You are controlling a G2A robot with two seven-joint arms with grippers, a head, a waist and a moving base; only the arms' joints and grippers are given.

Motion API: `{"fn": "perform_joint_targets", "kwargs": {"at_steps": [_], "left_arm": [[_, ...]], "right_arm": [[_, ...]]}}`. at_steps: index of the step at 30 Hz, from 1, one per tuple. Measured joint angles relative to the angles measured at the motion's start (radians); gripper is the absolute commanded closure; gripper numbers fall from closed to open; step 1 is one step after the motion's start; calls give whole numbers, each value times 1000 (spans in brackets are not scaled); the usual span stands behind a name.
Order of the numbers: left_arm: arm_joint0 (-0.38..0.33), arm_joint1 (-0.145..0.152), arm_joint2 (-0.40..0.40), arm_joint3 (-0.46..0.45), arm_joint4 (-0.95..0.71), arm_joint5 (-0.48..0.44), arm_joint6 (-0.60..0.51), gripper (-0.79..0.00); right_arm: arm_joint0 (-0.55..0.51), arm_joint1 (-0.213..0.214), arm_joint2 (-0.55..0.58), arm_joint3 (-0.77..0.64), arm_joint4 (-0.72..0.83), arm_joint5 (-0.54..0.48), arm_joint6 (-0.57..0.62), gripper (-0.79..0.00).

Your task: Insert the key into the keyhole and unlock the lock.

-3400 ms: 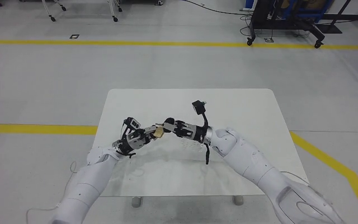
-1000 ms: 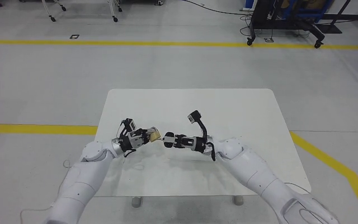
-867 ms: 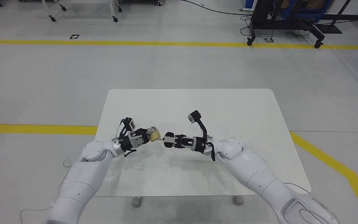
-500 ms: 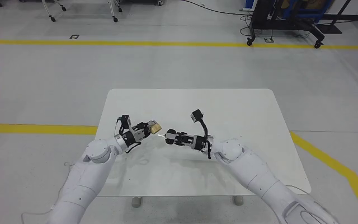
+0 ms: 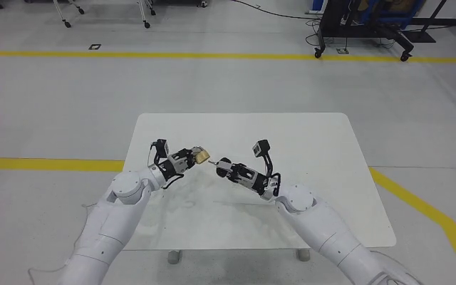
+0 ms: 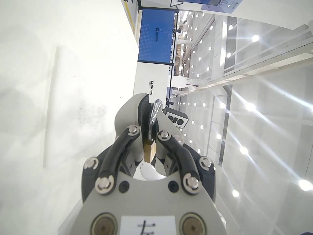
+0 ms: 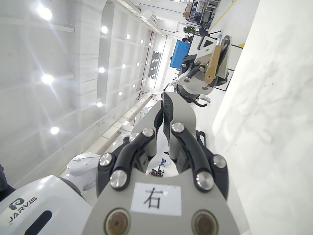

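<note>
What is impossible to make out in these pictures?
- Key: right wrist view, the shut right gripper hides anything it pinches; top view, too small.
- Keyhole of the brass padlock: too small in every view; the left gripper partly covers the body.
- Shackle locked or open: left wrist view, that gripper covers its legs.

Bright even overhead light; ceiling lamps (image 7: 44, 13) flare starbursts; wrist views fisheye-warped; faint shadows on table (image 5: 313, 142).
</note>
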Motion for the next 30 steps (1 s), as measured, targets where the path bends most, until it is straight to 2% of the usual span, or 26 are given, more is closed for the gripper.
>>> {"fn": "perform_joint_targets", "kwargs": {"at_steps": [5, 8, 11, 17, 20, 30], "left_arm": [[-18, -14, 49, -22, 129, 63, 93, 0], [-38, -26, 61, -13, 22, 135, 104, 0], [-59, -37, 81, 5, -18, 172, 130, 0], [-75, -55, 82, 53, -108, 143, 129, 0], [-85, -59, 84, 72, -119, 134, 114, 0], [-89, -73, 102, 84, -81, 73, 145, 0]], "right_arm": [[-2, 0, 1, 3, -4, 5, -5, 0], [-27, -2, 7, -22, -49, 73, -92, 0], [-67, 1, 24, -78, -21, 140, -161, 0], [-148, 8, 59, -170, -30, 256, -267, 0], [-150, 6, 63, -179, -51, 340, -333, 0], [-124, -13, 51, -165, -110, 410, -420, 0]]}}
